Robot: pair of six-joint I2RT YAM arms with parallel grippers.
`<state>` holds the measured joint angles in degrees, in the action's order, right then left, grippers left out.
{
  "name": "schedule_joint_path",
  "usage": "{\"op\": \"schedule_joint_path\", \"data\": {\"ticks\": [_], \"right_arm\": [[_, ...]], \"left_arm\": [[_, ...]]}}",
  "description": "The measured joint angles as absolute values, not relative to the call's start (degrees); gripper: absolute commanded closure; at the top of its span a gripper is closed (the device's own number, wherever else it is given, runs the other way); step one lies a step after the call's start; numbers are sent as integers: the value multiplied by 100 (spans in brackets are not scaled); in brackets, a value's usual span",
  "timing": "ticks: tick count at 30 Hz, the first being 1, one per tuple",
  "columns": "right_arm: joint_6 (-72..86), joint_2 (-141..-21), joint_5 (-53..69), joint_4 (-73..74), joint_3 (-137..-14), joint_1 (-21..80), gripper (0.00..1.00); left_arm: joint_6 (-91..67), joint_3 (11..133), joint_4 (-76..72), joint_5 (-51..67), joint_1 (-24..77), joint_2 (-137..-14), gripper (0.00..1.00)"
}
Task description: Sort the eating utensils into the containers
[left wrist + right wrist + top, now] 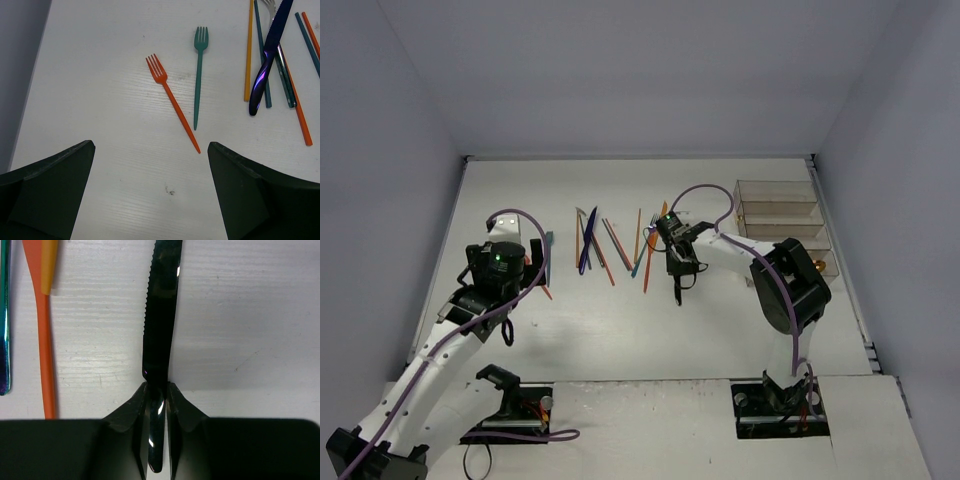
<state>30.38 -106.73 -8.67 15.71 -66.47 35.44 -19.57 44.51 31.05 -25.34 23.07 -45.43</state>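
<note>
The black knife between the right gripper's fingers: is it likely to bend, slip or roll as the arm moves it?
The black knife is probably stiff: its serrated blade looks straight and solid. Its glossy surface shows bright reflections, so it may slip or pivot in the right gripper, which pinches it at one narrow spot. Being flat, it seems unlikely to roll.

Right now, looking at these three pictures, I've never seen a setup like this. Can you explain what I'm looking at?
It's a robot with two arms, a left arm and a right arm, at a white table. The wide picture looks down from above. The other two come from a camera on each wrist. Coloured utensils lie mid-table, with clear containers on the right. The left gripper hangs open above an orange fork and a teal fork. The right gripper pinches a black knife by its handle end.
</note>
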Motion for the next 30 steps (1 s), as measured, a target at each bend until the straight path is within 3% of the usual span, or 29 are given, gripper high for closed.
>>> {"op": "schedule_joint_path", "data": {"ticks": [15,24,30], "right_arm": [[2867,-10699,-834,1661,-6796,3448,100],[2882,-9699,-1110,1815,-6879,3376,100],[3331,-9033,-1366,1844,-6899,2778,100]], "left_arm": [[-1957,4451,3107,-2534,2307,-4458,4],[-1959,4451,3107,-2534,2307,-4385,4],[-1962,4451,3109,-2532,2307,-4346,5]]}}
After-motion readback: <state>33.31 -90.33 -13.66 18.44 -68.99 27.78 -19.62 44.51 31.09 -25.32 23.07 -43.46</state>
